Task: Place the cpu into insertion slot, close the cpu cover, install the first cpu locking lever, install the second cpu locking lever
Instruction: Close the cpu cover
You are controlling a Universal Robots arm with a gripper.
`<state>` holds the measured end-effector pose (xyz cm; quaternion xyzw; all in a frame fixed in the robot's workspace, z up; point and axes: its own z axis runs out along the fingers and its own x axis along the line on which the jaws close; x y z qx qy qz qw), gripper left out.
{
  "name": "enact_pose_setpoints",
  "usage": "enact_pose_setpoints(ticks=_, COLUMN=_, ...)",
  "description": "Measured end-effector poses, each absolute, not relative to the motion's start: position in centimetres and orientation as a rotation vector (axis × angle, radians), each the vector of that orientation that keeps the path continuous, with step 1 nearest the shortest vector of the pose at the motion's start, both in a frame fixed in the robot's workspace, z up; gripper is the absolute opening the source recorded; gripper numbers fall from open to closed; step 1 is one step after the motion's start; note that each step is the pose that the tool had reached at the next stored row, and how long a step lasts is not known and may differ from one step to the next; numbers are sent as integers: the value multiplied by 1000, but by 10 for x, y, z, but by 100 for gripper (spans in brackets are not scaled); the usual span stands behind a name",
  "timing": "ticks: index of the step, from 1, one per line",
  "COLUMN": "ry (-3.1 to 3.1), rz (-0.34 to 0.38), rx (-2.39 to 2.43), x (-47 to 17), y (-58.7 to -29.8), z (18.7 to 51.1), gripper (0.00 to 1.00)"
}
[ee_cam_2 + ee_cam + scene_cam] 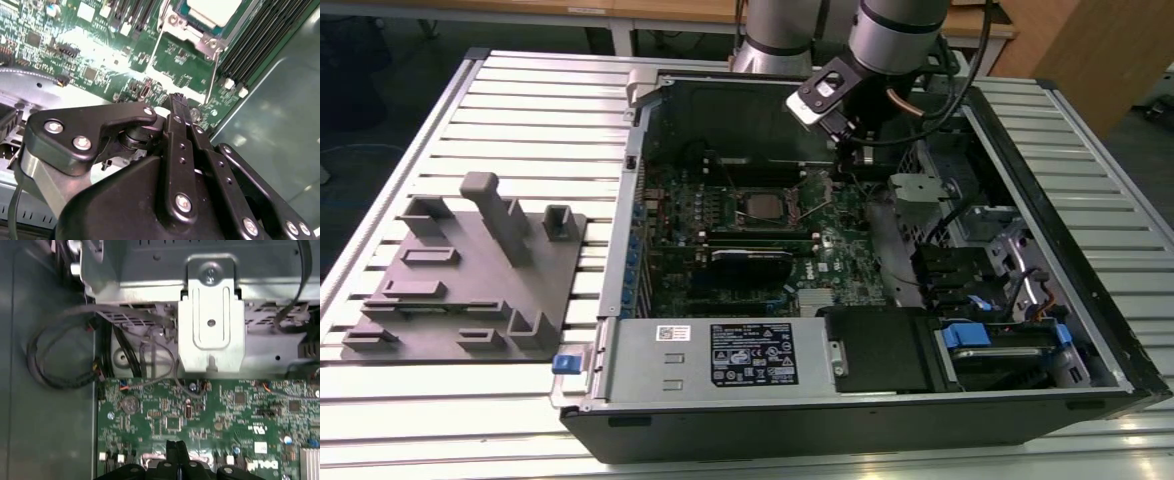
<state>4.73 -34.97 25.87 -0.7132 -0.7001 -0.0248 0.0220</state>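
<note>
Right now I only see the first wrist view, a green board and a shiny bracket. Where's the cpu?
Observer: In the exterior view the cpu lies in the insertion slot, at the exterior view's left of the tool.
Operator: Is anything sticking out beside it?
Observer: Yes, in the second wrist view a thin metal lever runs from the slot toward the tool's tip.
Operator: What else is on the table?
Observer: A grey holder block, at the exterior view's left of the computer case.
</note>
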Motion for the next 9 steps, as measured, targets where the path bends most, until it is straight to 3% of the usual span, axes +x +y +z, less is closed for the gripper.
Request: enact_pose_setpoints(ticks=9, ry=-2169, rz=-75, rx=-2209, x=59, y=-349, z=253, gripper=11)
